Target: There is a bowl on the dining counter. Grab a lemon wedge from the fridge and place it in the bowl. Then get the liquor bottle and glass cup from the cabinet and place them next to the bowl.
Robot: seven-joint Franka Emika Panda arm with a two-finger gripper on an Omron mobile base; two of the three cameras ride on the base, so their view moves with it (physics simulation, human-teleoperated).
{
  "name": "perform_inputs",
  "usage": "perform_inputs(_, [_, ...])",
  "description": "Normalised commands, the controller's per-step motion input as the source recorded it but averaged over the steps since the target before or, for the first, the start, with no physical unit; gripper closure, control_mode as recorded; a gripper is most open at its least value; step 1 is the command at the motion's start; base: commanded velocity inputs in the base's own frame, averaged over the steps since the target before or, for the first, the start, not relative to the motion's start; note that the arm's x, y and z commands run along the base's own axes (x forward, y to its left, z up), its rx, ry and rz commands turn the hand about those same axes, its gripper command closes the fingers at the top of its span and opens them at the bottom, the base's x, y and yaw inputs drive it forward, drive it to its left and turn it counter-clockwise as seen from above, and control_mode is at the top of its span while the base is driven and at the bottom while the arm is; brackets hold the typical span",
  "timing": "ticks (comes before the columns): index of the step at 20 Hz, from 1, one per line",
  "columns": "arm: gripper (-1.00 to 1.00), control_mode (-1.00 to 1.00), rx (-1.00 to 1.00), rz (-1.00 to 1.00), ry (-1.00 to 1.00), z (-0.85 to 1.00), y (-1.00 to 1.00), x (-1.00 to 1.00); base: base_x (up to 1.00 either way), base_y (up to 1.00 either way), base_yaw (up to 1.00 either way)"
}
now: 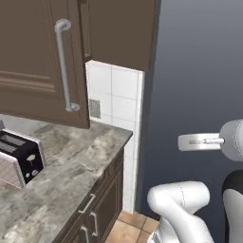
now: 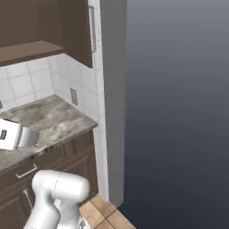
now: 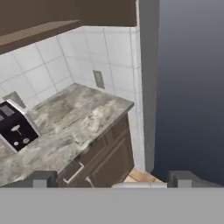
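Above the toaster [image 1: 19, 159], the cabinet [image 1: 33, 57] is dark brown wood.

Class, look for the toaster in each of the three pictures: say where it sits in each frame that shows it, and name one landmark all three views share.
Left base view: the toaster sits at the left edge, on the marble counter.
Right base view: toaster not in view.
Hand view: toaster at the left edge, mid-height, black front visible.
Shared landmark: the grey wall outlet on the white tiles above the counter's end.
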Motion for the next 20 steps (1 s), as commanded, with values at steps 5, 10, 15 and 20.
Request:
perform_inputs(5, [-1.00,1.00,0.00,0.00,0.00,0.00,0.00,0.00,0.60,0.21,0.51])
perform_inputs(10, [-1.00,1.00,0.00,0.00,0.00,0.00,0.00,0.00,0.41,0.17,0.58])
perform_inputs(15, [-1.00,1.00,0.00,0.00,0.00,0.00,0.00,0.00,0.46,-0.13,0.53])
perform_inputs(20, [-1.00,1.00,0.00,0.00,0.00,0.00,0.00,0.00,0.08,-0.42,0.34])
